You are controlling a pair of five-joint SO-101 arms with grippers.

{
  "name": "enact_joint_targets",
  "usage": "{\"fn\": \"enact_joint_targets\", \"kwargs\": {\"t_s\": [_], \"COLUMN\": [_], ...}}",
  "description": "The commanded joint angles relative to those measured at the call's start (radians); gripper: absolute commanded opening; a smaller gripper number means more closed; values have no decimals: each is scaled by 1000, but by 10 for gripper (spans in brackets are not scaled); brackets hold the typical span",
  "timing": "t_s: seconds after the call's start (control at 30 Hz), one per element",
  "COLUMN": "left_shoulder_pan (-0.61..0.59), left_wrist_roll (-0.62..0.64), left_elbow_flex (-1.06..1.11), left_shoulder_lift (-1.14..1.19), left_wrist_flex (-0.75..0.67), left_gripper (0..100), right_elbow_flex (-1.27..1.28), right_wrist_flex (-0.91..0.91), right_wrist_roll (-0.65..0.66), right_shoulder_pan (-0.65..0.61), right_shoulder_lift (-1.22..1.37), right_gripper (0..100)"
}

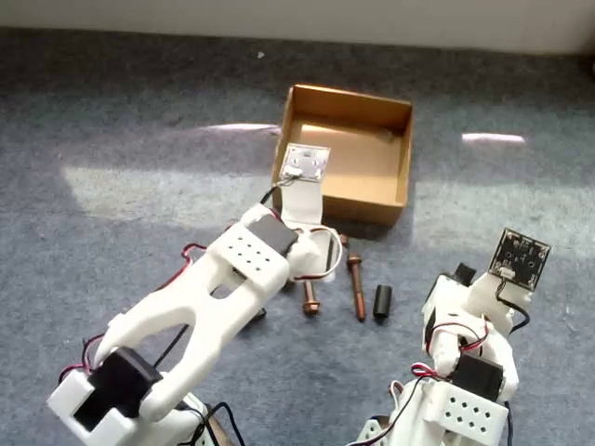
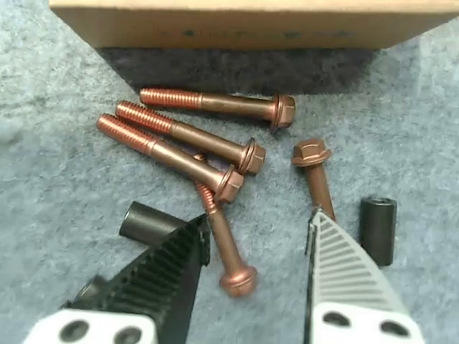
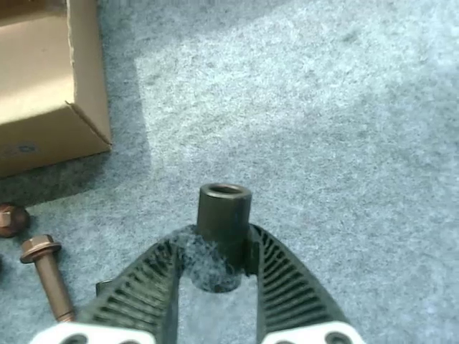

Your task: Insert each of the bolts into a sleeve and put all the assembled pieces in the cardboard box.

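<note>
Several copper bolts (image 2: 193, 136) lie on the grey carpet just in front of the cardboard box (image 2: 251, 21). My left gripper (image 2: 258, 222) hangs open low over them. One bolt (image 2: 224, 247) lies between its fingers, untouched. A black sleeve (image 2: 147, 223) lies beside the dark finger (image 2: 165, 276), another sleeve (image 2: 378, 229) beyond the pale finger (image 2: 344, 272). My right gripper (image 3: 219, 247) is shut on a third black sleeve (image 3: 224, 208), held upright, off to the side of the box (image 3: 43, 86). In the high view the box (image 1: 390, 209) is open, and a sleeve (image 1: 382, 302) lies by two bolts (image 1: 356, 283).
Grey carpet covers the table on all sides. The left arm (image 1: 214, 288) stretches from the near left corner toward the box front. The right arm (image 1: 469, 362) stands at the near right. Two bolt heads (image 3: 43, 251) lie near the right gripper.
</note>
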Motion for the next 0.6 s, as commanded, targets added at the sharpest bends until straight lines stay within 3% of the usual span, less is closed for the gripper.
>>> {"fn": "enact_joint_targets", "kwargs": {"t_s": [0.0,0.27,0.57], "left_shoulder_pan": [45,107,105], "left_wrist_roll": [17,18,20], "left_elbow_flex": [-54,-70,-282], "left_shoulder_lift": [53,237,414], "left_wrist_flex": [-118,-284,-150], "left_gripper": [231,231,231], "right_elbow_flex": [-16,-13,-8], "right_wrist_flex": [-24,-24,-25], "right_wrist_roll": [-9,-5,-2], "right_shoulder_pan": [5,4,2], "right_shoulder_lift": [-15,-15,-15], "right_gripper": [4,4,4]}}
